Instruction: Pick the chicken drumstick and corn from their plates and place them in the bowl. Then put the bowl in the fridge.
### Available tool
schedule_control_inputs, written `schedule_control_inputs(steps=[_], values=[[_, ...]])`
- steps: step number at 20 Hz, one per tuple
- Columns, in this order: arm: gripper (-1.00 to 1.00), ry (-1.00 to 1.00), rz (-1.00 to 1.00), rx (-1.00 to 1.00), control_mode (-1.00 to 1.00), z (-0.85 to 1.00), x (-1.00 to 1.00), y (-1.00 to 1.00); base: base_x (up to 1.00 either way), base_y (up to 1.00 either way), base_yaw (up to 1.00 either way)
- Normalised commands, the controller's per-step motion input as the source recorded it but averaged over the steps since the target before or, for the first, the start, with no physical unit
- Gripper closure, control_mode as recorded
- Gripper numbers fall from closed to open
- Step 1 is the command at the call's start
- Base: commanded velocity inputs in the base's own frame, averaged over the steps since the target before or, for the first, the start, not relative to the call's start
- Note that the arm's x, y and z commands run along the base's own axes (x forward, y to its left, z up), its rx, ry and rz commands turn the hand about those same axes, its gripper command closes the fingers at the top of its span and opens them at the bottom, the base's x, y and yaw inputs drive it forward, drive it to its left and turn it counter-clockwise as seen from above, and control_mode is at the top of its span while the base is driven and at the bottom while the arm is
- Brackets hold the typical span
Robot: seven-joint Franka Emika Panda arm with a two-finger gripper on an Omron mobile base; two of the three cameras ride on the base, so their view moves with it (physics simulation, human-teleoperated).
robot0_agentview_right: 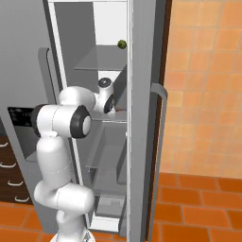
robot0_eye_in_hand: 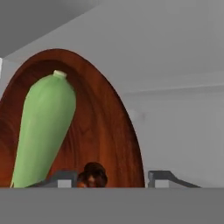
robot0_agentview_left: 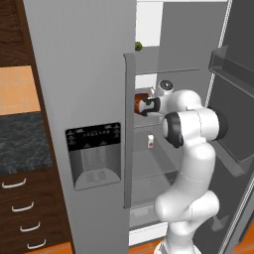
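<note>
The fridge (robot0_agentview_left: 84,74) stands with its right door swung open, and my arm reaches in to a middle shelf. There the dark reddish-brown wooden bowl (robot0_agentview_left: 138,101) rests, just in front of my gripper (robot0_agentview_left: 145,106). In the hand view the bowl (robot0_eye_in_hand: 105,122) is very close and holds the yellow-green corn (robot0_eye_in_hand: 43,127) and a dark bit of the chicken drumstick (robot0_eye_in_hand: 92,173). My gripper (robot0_eye_in_hand: 111,178) is open, its fingertips (robot0_eye_in_hand: 63,177) standing apart on either side of the bowl's near rim. The plates are out of view.
A small round green fruit (robot0_agentview_left: 138,46) sits on the shelf above, and a little white carton (robot0_agentview_left: 150,141) on the shelf below. The open door's bins (robot0_agentview_left: 233,69) stand close on the right. Dark wooden drawers (robot0_agentview_left: 20,208) flank the fridge on the left.
</note>
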Motion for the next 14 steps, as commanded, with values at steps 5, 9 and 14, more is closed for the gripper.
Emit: schedule_control_inputs(steps=[5, 9, 14], values=[[-1.0, -0.16, 0.02, 0.0, -1.0, 0.36, -0.46, 0.0, 0.0, 0.0, 0.0], [-1.0, -0.02, 0.03, 0.0, -1.0, 0.33, -0.99, 0.1, 0.0, 0.0, 0.0], [-1.0, 0.0, 0.08, 0.0, -1.0, 0.52, -1.0, 0.04, 0.0, 0.0, 0.0]])
